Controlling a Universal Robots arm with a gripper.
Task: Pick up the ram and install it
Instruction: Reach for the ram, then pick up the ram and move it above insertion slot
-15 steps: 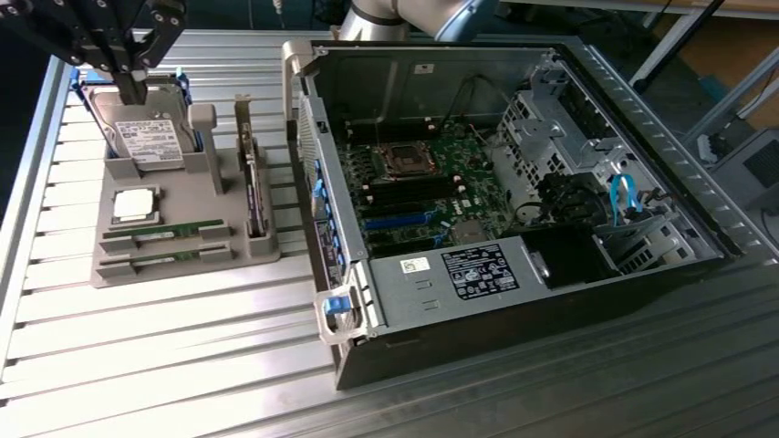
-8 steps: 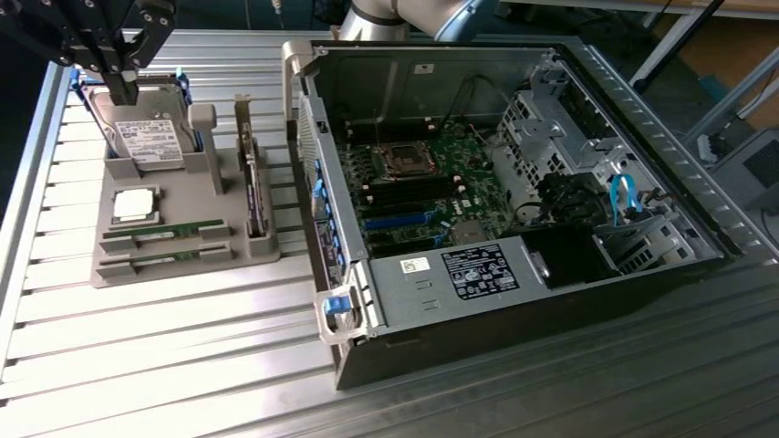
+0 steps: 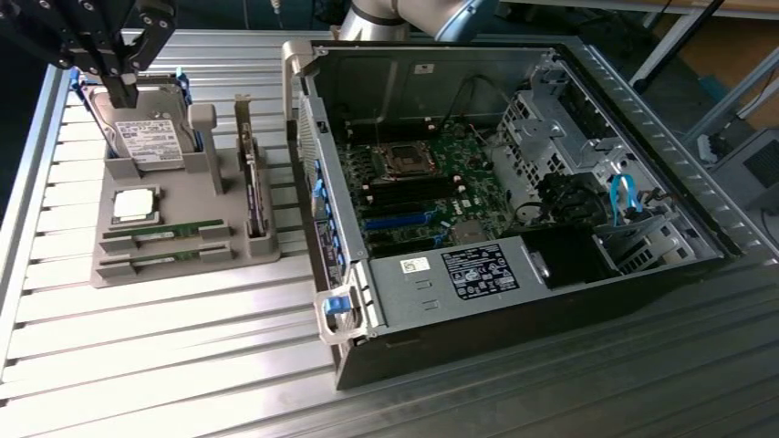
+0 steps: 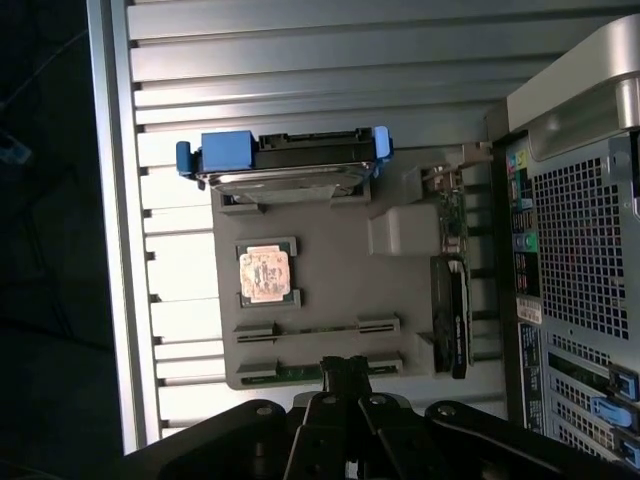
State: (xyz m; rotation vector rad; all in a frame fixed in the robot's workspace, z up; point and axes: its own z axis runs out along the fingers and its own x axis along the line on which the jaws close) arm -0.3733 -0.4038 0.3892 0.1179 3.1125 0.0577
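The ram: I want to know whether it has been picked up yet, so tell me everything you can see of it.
The ram is a slim, long green circuit-board stick, on edge in a slot of the grey holder, between raised end blocks. A second like stick sits in the neighbouring slot. Both lie at the exterior view's left, outside the computer case. Nothing holds it: the shut gripper hangs above the holder, apart from it.

— Where's the ram (image 3: 162, 234)?
— Standing on edge in a slot of the grey holder (image 3: 182, 196), near its 6 o'clock end in the exterior view. It's slim and green, with ends pointing to 3 and 9 o'clock.
— Just one?
— A second stick (image 3: 156, 265) lies parallel, just beside it at 6 o'clock.
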